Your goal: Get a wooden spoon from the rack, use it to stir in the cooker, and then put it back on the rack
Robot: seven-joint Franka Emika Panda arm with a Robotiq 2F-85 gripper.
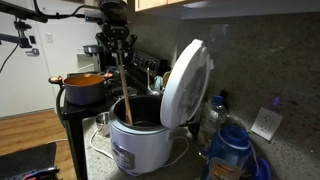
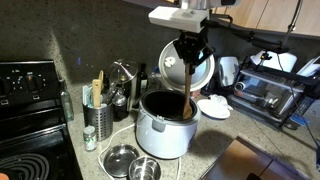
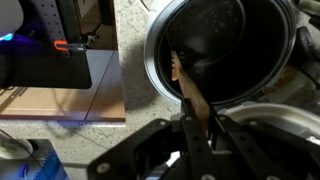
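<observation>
Fingers: the gripper (image 3: 200, 128) has them closed on the upper handle of the wooden spoon (image 3: 190, 90), with the wood pinched between the two pads.
Gripper position: above the open cooker (image 2: 163, 132) and pointing down in both exterior views (image 1: 116, 45).
Wooden spoon: hangs from the fingers at a slight tilt (image 1: 124, 90). Its lower end is down inside the cooker's dark inner pot (image 3: 235, 50), near the wall. The bowl of the spoon is too dark to make out.
Cooker: white and round, standing on the speckled table (image 3: 130, 60). Its oval lid (image 1: 186, 82) is swung up and stands open behind the pot.
Rack: a dark cluster of upright utensil handles (image 1: 152, 78) just behind the cooker, apart from the gripper.
Orange pot: sits on the black stove (image 1: 85, 85) beside the cooker.
Metal bowls (image 2: 121, 160): two lie on the table in front of the cooker.
Stove: black, at the table's edge in an exterior view (image 2: 30, 110).
</observation>
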